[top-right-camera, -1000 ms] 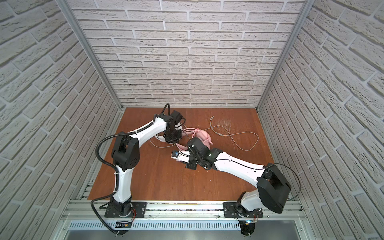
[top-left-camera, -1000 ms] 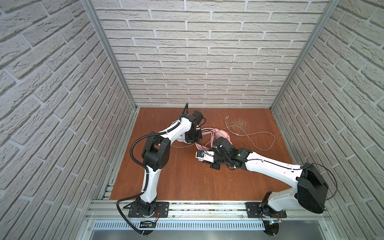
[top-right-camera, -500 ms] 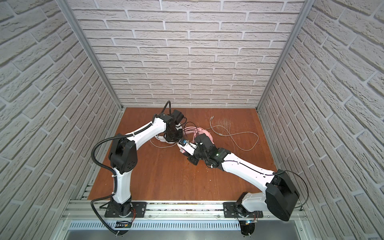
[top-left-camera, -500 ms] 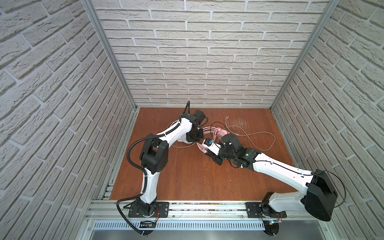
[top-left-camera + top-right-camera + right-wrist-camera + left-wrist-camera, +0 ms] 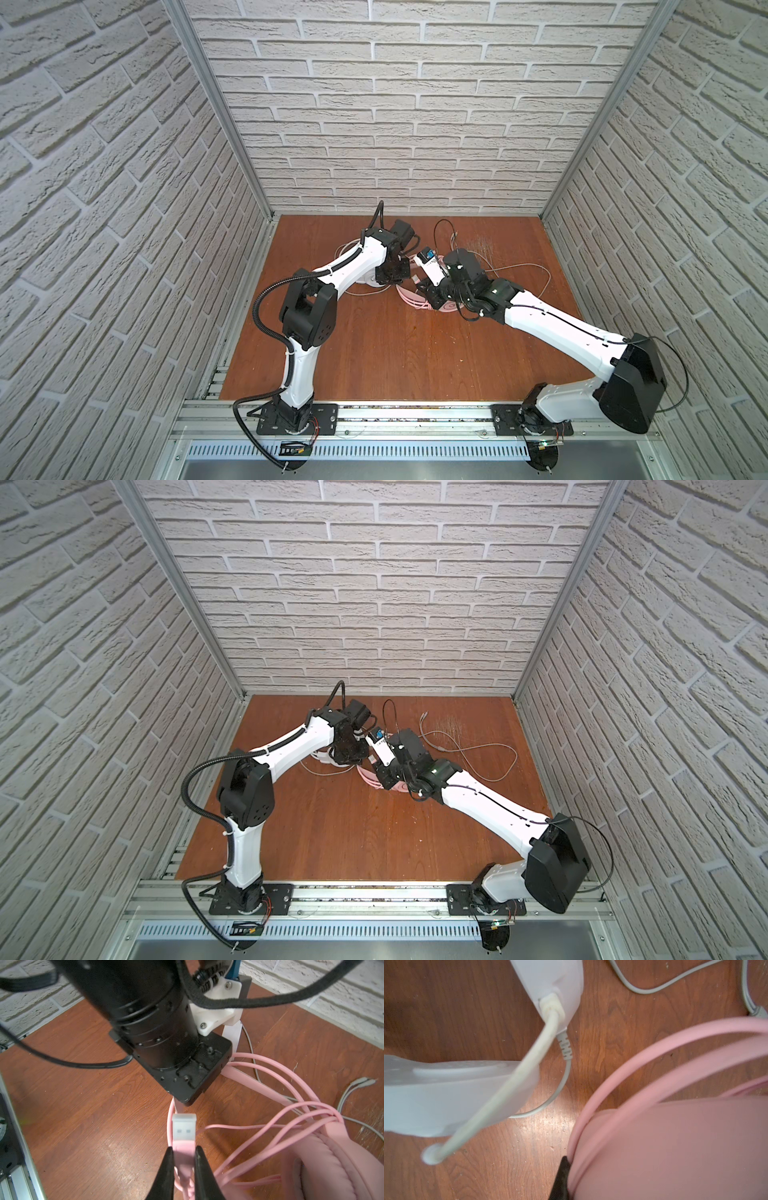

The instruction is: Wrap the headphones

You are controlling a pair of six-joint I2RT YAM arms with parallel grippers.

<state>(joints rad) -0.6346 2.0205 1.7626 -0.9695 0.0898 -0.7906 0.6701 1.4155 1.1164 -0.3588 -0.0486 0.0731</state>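
The pink USB plug (image 5: 184, 1136), pinched by the right gripper (image 5: 184, 1153), is best tucked under the wound pink cord (image 5: 270, 1126) while the pink headband (image 5: 623, 1076) is clamped in the shut left gripper (image 5: 562, 1176).

The pink headset (image 5: 324, 1159) lies on the table near its middle, its padded cup up, thin double bands (image 5: 643, 1059) arching away and its flat pink cord (image 5: 259, 1142) looped in several strands over the cup, with the USB plug (image 5: 184, 1128) lifted clear. Just beside it lies the white headset (image 5: 452, 1093), a pale wire (image 5: 517, 1082) running between its cups. Its grey cord (image 5: 490, 750) trails loose across the wood.
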